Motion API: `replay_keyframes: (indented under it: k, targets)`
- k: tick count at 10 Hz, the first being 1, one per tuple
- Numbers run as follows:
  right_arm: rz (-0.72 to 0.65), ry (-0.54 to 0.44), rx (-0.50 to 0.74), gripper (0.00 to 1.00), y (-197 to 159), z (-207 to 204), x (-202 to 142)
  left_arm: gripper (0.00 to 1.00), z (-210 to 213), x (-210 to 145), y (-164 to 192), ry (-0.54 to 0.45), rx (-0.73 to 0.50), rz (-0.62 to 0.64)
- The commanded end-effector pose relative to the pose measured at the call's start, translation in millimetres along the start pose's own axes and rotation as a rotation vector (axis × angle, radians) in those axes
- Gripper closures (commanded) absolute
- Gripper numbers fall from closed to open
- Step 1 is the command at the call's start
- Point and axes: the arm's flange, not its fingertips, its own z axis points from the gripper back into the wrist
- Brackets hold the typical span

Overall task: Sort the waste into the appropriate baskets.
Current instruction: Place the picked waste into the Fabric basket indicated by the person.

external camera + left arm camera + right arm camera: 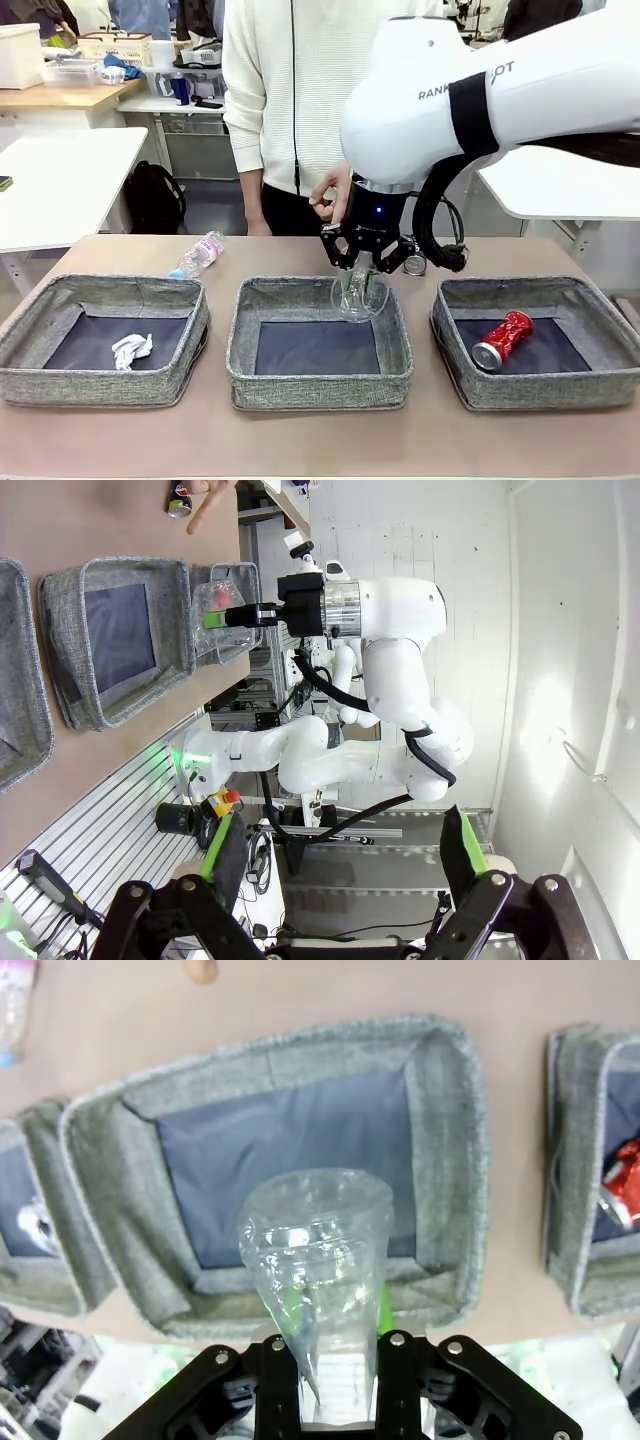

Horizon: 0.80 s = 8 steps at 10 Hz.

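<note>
Right arm over the middle basket, cup in claw.

Right arm reached in from the right, its right gripper [360,272] pointing down and clamped tight on one clear plastic cup [360,296], which hung mouth-down over the far rim of the middle basket [320,386]. Left gripper [340,842] was spread wide, holding nothing. There were three baskets: the left basket [100,386] held one paper wad [131,350], the right basket [545,398] one red can [502,340]. One blue-capped bottle [198,255] lay far left on the table [300,440]. One dark can [414,264] stood beside the gripper, partly hidden by it. A person's hand [330,196] hung behind the arm.
</note>
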Motion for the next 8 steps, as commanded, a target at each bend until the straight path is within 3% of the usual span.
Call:
replay_keyframes:
  k: [1,2,3,4,5,8]
  targets:
    - [0.018,0.008,0.02,0.72,-1.9,5.9,-2.1,0.0,1.0,-1.3,-2.0,0.006,-0.019,-0.024]
    - [0.014,0.008,0.012,0.72,-1.5,7.2,-1.2,0.0,1.0,-1.3,-2.0,0.006,-0.019,-0.024]
    - [0.024,0.011,0.017,0.34,-1.3,8.2,-1.2,0.0,1.0,-1.3,-2.0,0.006,-0.019,-0.024]
    - [0.024,0.014,0.02,0.13,-1.3,7.8,-1.0,0.0,1.0,-1.3,-2.0,0.006,-0.019,-0.024]
    - [0.016,0.018,0.024,0.0,-2.0,7.4,-0.6,0.0,1.0,-1.3,-2.0,0.006,-0.019,-0.024]
    - [0.012,0.02,0.038,0.0,-4.0,8.0,-0.1,0.0,1.0,-1.3,-2.0,0.006,-0.019,-0.024]
